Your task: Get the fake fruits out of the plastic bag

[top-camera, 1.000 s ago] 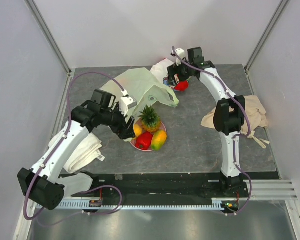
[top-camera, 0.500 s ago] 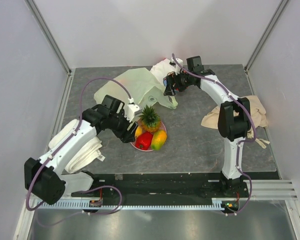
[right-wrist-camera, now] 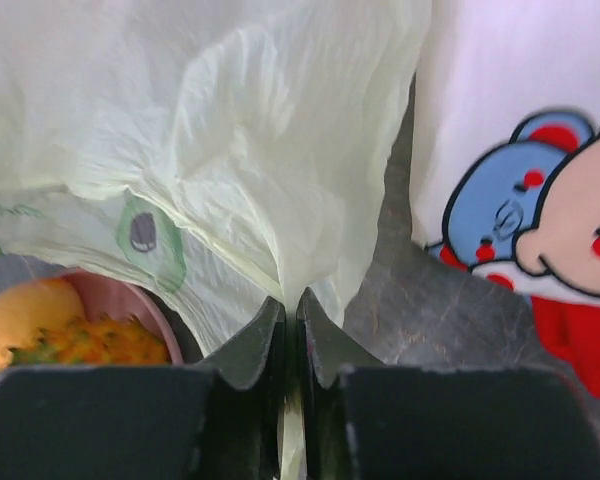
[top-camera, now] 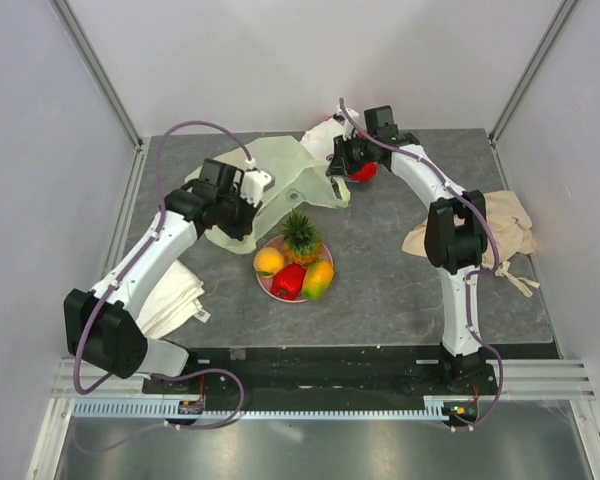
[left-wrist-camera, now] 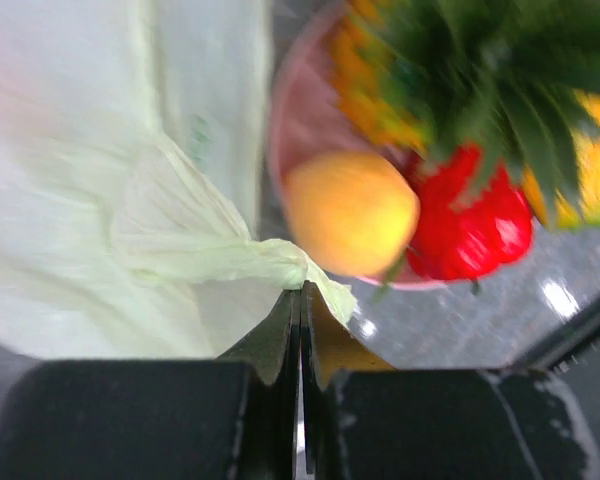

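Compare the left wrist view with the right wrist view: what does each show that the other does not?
Only the left wrist view: the red pepper and the mango. Only the right wrist view: the cartoon pouch. Both: the plastic bag, the pink plate, and a pincer shut on the bag (left pincer, right pincer).

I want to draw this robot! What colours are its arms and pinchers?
The left arm and right arm are white tubes with chunky black joints. A thin purple cable loops along each one. The left gripper and right gripper each have two flat black fingers that narrow to pointed tips.
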You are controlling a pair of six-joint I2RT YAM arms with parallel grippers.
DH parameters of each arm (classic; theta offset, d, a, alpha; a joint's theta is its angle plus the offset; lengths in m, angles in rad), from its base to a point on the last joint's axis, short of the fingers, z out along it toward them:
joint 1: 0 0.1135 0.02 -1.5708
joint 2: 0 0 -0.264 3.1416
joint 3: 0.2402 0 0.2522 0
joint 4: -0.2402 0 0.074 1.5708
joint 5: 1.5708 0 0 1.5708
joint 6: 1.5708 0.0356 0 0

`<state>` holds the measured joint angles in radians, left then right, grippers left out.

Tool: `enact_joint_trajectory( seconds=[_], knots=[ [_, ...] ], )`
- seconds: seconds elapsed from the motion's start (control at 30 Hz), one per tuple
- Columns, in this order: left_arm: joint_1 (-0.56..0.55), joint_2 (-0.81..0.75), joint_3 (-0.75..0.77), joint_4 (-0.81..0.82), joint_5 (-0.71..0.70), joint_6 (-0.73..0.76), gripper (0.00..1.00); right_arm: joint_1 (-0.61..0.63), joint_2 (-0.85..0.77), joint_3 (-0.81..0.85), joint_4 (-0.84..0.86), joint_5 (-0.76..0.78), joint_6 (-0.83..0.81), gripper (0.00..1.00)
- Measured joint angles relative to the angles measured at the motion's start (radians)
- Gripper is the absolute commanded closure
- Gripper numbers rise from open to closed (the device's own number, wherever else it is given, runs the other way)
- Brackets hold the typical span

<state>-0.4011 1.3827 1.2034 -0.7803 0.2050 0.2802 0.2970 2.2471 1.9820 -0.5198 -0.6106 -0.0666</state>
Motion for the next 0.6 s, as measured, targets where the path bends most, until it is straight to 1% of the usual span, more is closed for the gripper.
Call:
enact_joint_trajectory(
  seconds=[0.03, 0.17, 0.33, 0.43, 0.6],
  knots=[
    [0.021, 0.014, 0.035, 0.005, -0.008, 0.01, 0.98, -0.001, 0.0, 0.024, 0.005, -0.004, 0.011, 1.0],
    [0.094, 0.079, 0.208, 0.037, -0.033, 0.051, 0.98, -0.016, 0.0, 0.115, 0.059, -0.013, 0.072, 1.0],
    [0.136, 0.161, 0.406, 0.097, -0.047, 0.089, 0.98, -0.066, -0.003, 0.185, 0.131, 0.001, 0.119, 1.0],
    [0.136, 0.194, 0.474, 0.125, -0.043, 0.09, 0.98, -0.112, -0.023, 0.177, 0.147, 0.005, 0.137, 1.0],
    [0.135, 0.206, 0.502, 0.148, -0.017, 0.088, 0.98, -0.2, -0.146, 0.03, 0.144, -0.003, 0.162, 1.0]
  ],
)
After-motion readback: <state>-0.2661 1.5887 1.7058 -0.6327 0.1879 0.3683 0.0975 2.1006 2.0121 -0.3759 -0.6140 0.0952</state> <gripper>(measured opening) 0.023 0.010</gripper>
